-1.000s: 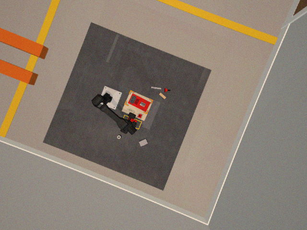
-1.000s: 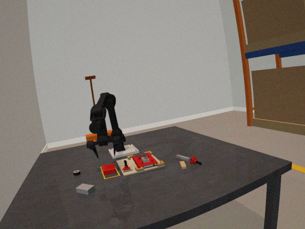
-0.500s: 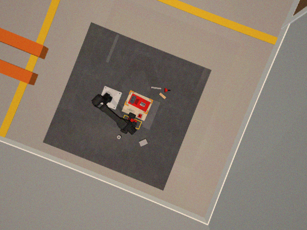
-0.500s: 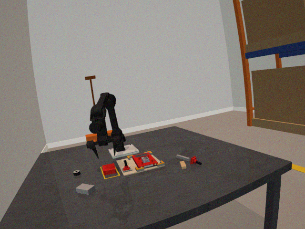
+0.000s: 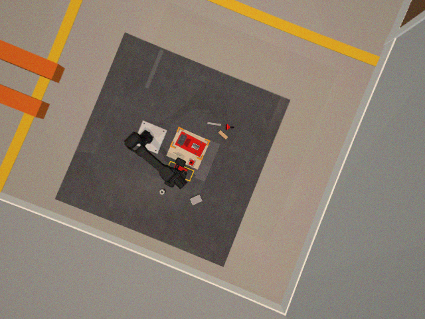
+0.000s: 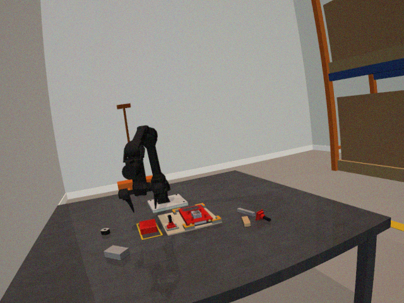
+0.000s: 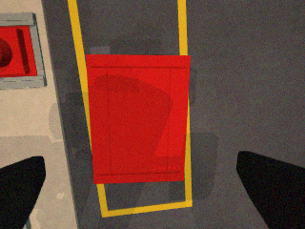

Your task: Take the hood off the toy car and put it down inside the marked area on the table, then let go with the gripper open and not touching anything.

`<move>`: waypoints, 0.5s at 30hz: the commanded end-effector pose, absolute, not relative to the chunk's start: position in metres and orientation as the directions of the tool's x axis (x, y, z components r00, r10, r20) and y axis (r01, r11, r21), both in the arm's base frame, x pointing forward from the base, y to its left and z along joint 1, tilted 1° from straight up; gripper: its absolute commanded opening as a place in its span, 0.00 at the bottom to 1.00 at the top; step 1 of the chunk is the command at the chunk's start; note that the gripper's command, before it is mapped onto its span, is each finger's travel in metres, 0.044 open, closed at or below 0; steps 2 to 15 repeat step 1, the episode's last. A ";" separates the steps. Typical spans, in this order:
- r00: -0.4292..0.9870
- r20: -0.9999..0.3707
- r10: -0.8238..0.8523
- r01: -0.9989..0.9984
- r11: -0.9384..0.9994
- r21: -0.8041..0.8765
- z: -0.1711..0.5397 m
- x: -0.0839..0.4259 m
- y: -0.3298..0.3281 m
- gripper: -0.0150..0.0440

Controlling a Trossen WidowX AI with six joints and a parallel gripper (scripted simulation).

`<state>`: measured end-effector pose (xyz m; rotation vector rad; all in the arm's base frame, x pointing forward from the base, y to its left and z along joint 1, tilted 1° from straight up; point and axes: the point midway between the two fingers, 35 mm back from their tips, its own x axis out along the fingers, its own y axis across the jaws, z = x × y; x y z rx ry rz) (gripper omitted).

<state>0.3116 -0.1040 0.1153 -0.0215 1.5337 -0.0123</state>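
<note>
The red hood (image 5: pixel 181 168) (image 6: pixel 148 226) (image 7: pixel 138 119) lies flat on the table within the yellow outline of the marked area (image 5: pixel 192 175) (image 6: pixel 151 237) (image 7: pixel 148 210). In the wrist view it reaches over parts of the long side lines. My gripper (image 6: pixel 144 210) (image 7: pixel 144 162) is wide open and empty above the hood. Its fingers stand on either side, with a gap to the hood in the wrist view. The toy car (image 5: pixel 202 149) (image 6: pixel 195 221) sits on its board without the hood, a grey block showing in its open bay. The arm hides part of the hood in the top view.
The cream board (image 6: pixel 172 230) lies close beside the marked area, with a small red part with a black knob (image 5: pixel 191 161) (image 6: pixel 170 225) in a grey holder. A black-and-white ring (image 5: pixel 161 191) (image 6: pixel 105 231) and a grey block (image 5: pixel 196 199) (image 6: pixel 116 252) lie on the other side.
</note>
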 end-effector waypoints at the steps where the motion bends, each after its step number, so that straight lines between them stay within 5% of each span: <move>1: 0.037 -0.999 -0.019 -0.006 1.000 -0.019 0.116 0.311 -0.104 1.00; 15: 0.037 -0.999 -0.019 -0.006 1.000 -0.019 0.116 0.311 -0.104 1.00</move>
